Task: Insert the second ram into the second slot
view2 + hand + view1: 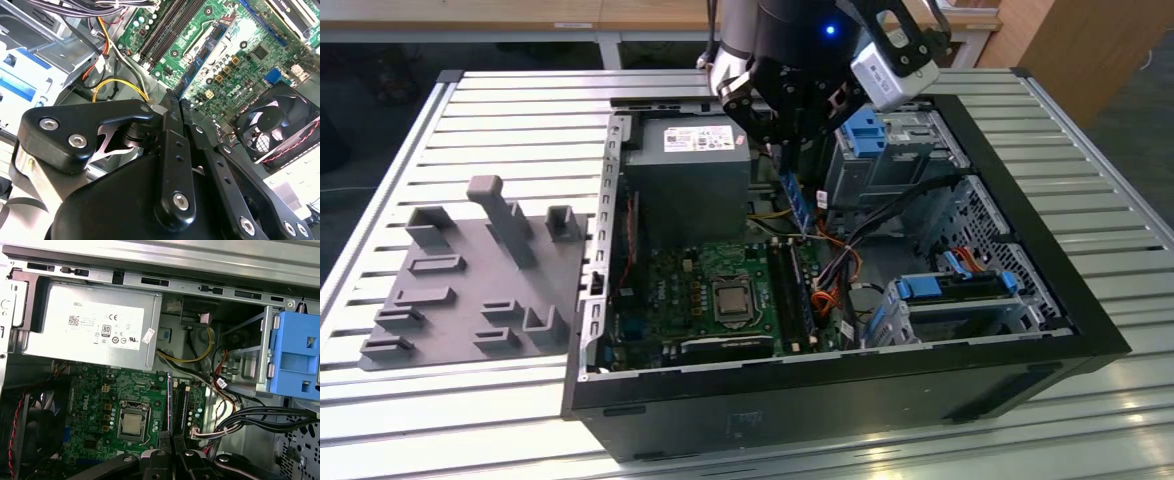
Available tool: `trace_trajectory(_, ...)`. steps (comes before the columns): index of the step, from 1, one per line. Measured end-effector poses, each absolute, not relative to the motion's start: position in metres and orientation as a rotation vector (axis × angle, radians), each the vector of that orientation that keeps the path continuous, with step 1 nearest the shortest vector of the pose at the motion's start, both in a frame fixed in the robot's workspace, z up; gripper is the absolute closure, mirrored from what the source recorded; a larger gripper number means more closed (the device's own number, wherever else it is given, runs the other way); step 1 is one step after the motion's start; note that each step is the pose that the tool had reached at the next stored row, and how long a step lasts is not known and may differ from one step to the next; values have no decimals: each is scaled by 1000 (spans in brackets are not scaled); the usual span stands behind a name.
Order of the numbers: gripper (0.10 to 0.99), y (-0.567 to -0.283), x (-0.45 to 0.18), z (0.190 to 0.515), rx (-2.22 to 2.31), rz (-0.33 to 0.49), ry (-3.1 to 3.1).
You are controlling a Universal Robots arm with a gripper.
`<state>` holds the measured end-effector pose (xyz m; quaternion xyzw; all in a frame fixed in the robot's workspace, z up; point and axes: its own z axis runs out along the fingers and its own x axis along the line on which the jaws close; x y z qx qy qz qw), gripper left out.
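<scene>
Open PC tower lying on its side on a slatted metal table [520, 110], seen from above.

At the exterior view's left, outside the case, sits a gray fixture tray [447, 325] w/ upright holders.

Moving right, inside the PC case [854, 410]: a gray PSU [687, 180] at the far end, then the green motherboard [670, 290] w/ a CPU in its socket [727, 298]. Just right of the socket run the dark memory slots [790, 285], long and narrow, stretching from the PSU end toward the near wall. Can't tell which of them is the second.

Over the slots' far end hangs the black gripper [787, 148]. Its fingers pinch the second ram [790, 192], a thin blue stick hanging below the tips. The stick is up off the board, not seated.

In the first wrist view the second ram [169, 400] shows edge-on as a thin line reaching out from the gripper [171, 441], w/ the memory slots [183, 405] just beside it. The stick's long axis looks approx parallel to the slots. So the slots lie below the stick and slightly to one side, not across it.

Farthest right in the exterior view: chunky bright-blue drive-bay clips [867, 130] and black cables [907, 195].
</scene>
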<state>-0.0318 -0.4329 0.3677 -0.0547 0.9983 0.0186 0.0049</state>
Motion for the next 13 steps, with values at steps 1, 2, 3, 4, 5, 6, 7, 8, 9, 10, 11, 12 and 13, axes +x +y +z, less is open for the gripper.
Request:
trace_trajectory(1,953,-433,-32,368,-167,58,3127)
trace_trajectory(2,953,-433,-32,368,-163,58,3127)
trace_trajectory(3,953,-433,-32,368,-159,58,3127)
trace_trajectory(4,953,-433,-32,368,-155,58,3127)
trace_trajectory(5,953,-433,-32,368,-151,58,3127)
trace_trajectory(6,953,-433,-32,368,-147,58,3128)
trace_trajectory(7,953,-433,-32,368,-143,58,3128)
trace_trajectory(8,953,-433,-32,368,-138,58,3128)
trace_trajectory(9,953,-433,-32,368,-135,58,3128)
trace_trajectory(10,953,-433,-32,368,-131,58,3128)
trace_trajectory(11,953,-433,-32,368,-128,58,3128)
trace_trajectory(12,953,-433,-32,368,-124,58,3128)
trace_trajectory(13,953,-433,-32,368,-121,58,3128)
